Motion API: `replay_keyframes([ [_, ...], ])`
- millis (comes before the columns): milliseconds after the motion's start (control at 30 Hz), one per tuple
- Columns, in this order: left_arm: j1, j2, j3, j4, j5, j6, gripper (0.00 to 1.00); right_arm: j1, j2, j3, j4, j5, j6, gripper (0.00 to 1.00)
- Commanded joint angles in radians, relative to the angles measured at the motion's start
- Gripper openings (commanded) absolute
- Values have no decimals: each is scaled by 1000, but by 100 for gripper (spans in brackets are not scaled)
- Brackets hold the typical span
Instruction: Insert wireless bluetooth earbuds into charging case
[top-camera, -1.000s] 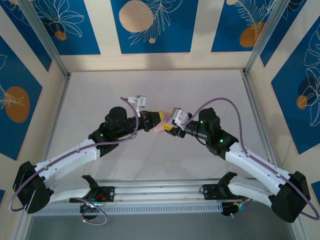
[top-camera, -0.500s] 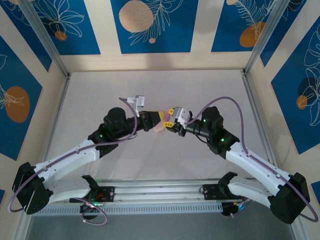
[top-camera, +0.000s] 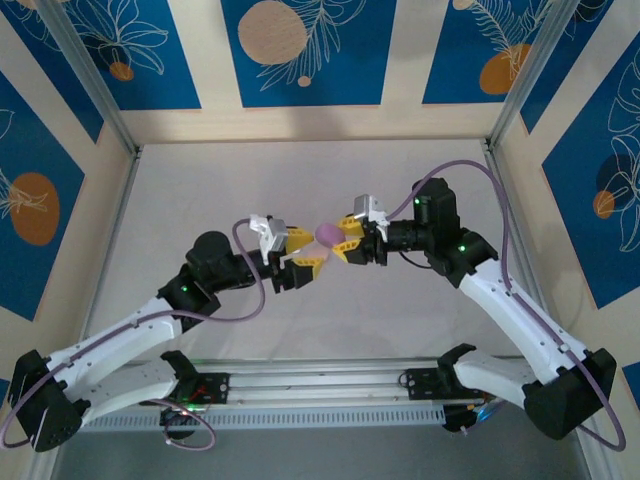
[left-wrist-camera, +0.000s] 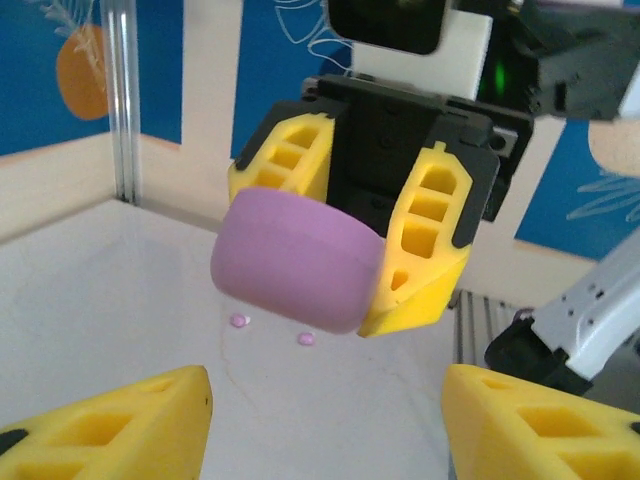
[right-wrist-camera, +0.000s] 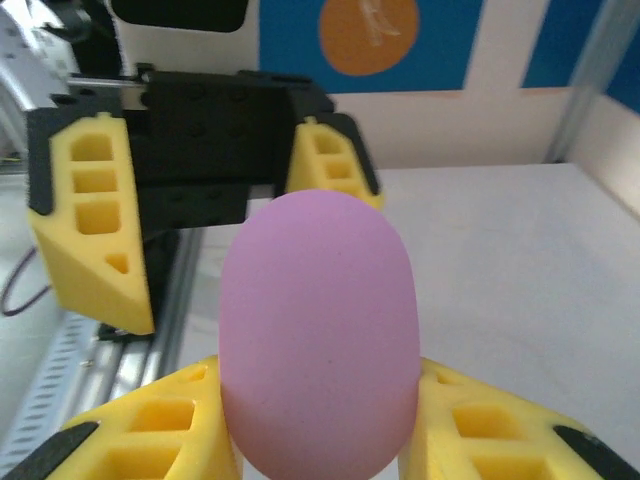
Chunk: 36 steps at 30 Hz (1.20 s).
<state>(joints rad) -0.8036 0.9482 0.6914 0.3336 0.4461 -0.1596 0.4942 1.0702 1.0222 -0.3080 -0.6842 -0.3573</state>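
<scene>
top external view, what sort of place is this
Probably a robot lab cell: a white table fenced by metal posts and printed blue wall panels, with a left arm and right arm bolted to a rail.

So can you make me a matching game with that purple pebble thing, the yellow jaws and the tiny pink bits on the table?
Things:
1. lilac rounded plastic case
2. two tiny pink plastic earbuds
3. left arm's yellow foam jaws
4. right arm's yellow foam jaws

States:
A. lying on the white table
B. spread wide, empty
C. clamped on the case
D. held up above the table

Pairs: 1-D, 2-A, 3-B, 4-C.
</scene>
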Motion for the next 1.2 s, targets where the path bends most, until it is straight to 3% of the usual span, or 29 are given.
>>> replay_keyframes([
  [0,-2,-13,6,-18,50,148,62,3,10,35,-141,-127,-58,28],
  [333,-3,34,34,27,140,66,62,30,34,62,-168,-61,-120,29],
  [800,-2,61,43,56,187,22,52,56,43,65,-201,-11,-198,29],
  [1167,-2,63,45,44,188,15,29,56,47,71,-228,4,-233,29],
])
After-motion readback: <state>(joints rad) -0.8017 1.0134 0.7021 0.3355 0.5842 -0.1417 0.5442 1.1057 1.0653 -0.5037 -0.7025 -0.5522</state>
